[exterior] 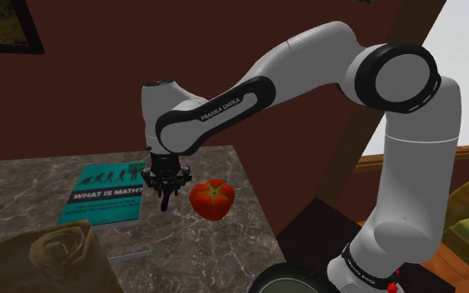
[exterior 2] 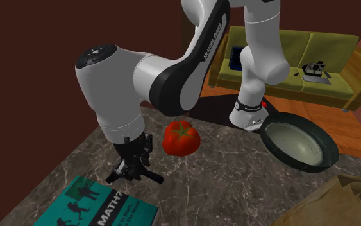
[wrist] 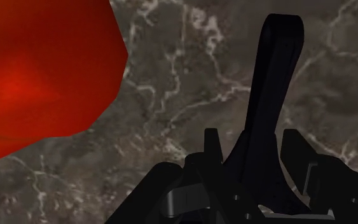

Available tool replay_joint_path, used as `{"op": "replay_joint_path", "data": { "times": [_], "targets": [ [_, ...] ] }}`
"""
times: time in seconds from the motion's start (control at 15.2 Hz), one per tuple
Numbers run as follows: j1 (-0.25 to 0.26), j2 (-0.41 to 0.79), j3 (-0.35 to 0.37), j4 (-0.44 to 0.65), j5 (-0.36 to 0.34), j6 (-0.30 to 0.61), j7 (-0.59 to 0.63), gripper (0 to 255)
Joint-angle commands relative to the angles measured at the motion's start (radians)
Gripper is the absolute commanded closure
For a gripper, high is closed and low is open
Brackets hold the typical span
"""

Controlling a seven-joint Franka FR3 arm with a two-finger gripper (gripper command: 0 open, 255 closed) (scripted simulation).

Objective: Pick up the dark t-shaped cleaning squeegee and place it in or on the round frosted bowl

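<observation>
The gripper (wrist: 254, 137) is low over the marble counter (wrist: 184, 83), its fingers (wrist: 212, 146) parted. The squeegee (wrist: 279, 70) lies between them, narrow gaps either side, its handle running away from them. Beyond sit a tomato (exterior 2: 181, 138) and, farther, the bowl (exterior 2: 335, 152).

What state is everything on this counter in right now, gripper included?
gripper: open, astride the squeegee.
squeegee: lying on the counter, not clasped.
tomato: whole, resting on the counter.
book: closed, lying flat.
bowl: upright, empty.
</observation>
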Motion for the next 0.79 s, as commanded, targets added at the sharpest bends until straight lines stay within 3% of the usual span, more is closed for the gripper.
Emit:
{"op": "replay_joint_path", "data": {
  "times": [0.0, 0.73],
  "targets": [
    [-0.001, -0.008, 0.004, 0.007, 0.006, -0.016, -0.003, 255],
    [-0.014, -0.072, 0.021, 0.078, 0.047, -0.142, -0.022, 255]
  ]
}}
